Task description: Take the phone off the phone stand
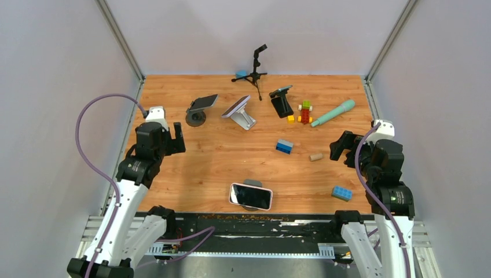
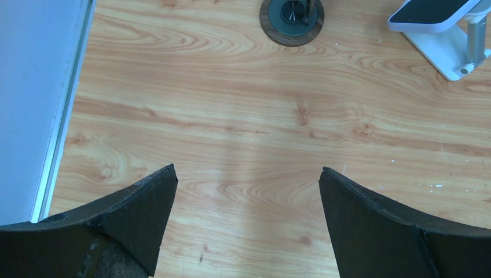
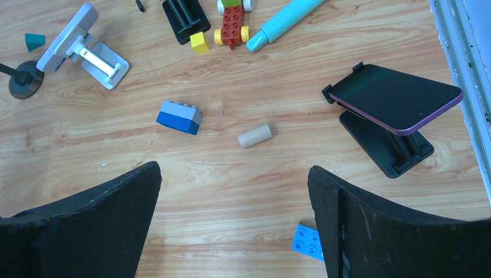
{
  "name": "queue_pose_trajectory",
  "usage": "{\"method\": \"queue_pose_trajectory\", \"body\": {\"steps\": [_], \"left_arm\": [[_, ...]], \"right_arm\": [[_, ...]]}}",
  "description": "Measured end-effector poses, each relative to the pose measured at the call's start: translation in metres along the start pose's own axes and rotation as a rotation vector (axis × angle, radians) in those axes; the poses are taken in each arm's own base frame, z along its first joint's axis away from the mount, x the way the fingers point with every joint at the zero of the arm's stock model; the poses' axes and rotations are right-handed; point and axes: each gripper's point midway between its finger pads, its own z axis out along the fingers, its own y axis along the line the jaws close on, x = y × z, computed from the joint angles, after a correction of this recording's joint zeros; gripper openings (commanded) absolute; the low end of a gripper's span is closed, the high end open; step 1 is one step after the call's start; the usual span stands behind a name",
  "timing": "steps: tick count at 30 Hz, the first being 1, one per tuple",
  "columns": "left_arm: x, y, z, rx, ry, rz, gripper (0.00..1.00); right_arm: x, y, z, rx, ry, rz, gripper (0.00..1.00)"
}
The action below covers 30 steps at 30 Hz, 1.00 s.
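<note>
Four phones on stands are picked out by the top camera, and which one is meant cannot be told. At lower centre, nearest the bottom edge, a light-rimmed phone (image 1: 251,196) is propped landscape on a grey stand (image 1: 252,183). Bare board is left open on both sides of it, and the black strip (image 1: 301,223) runs just below. In the upper half, a dark phone (image 1: 203,102) is carried on a round-based stand (image 1: 195,118). Just right of it, a second phone (image 1: 236,105) is tilted on a white stand (image 1: 247,121). Further right, a small phone (image 1: 281,90) is perched on a black holder (image 1: 282,106).

Over in the right wrist view, a purple phone (image 3: 396,97) is held tilted on a black stand (image 3: 387,145) at the right of the frame, close beside the metal rail (image 3: 457,58).

The left gripper (image 2: 248,191) is seen near the left edge of the table (image 2: 243,127), its fingers spread wide with nothing between them. Open wood is shown ahead of it, up to the round base. The right gripper (image 3: 234,194) is spread wide as well, and nothing is held. A two-tone brick (image 3: 180,117) and a tan cylinder (image 3: 255,135) are scattered in the stretch ahead of it. A blue brick (image 3: 307,242) is tucked just beside its right finger.
</note>
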Motion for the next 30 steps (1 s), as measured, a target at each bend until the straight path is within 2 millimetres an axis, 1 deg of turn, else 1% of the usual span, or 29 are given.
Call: {"method": "queue_pose_trajectory", "body": {"steps": [5, 15, 27, 30], "left_arm": [[-0.004, 0.0002, -0.0035, 0.004, -0.023, -0.007, 1.0], [-0.005, 0.0007, -0.0052, 0.005, -0.032, -0.009, 1.0], [-0.0038, 0.0001, -0.0041, 0.007, -0.027, -0.008, 1.0], [-0.0029, -0.0039, -0.0037, 0.028, -0.021, -0.008, 1.0]], "right_arm": [[-0.0002, -0.0001, 0.0002, 0.001, -0.001, 0.0, 1.0], [0.0001, -0.0014, -0.0041, 0.005, -0.022, 0.006, 1.0], [0.0033, -0.0033, 0.0012, 0.016, 0.0, 0.008, 1.0], [0.0045, 0.0008, 0.0014, -0.007, 0.009, 0.008, 1.0]]}}
